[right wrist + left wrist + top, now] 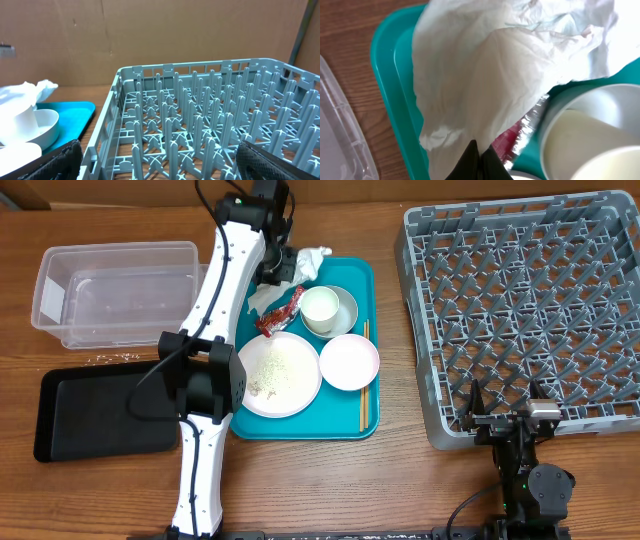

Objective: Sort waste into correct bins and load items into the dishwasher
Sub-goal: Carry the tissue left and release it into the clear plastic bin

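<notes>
The napkin (485,75) is pinched by the clenched left gripper (477,156) at the tray's (350,272) back edge. The right gripper (505,414) is spread wide at the rack's (520,300) front edge.

Teal tray (330,422) sits mid-table, a rounded rectangle with its long sides running near to far and a raised lip all round. Under everything lies the wooden table (100,500), warm brown, grain running left to right. Close in from the left wrist, a rounded tray corner curves against bare wood. From the right wrist, a slice of tray shows at left, and behind it all — a plain cardboard wall (150,40), with a dark post (300,30) at far right.
</notes>
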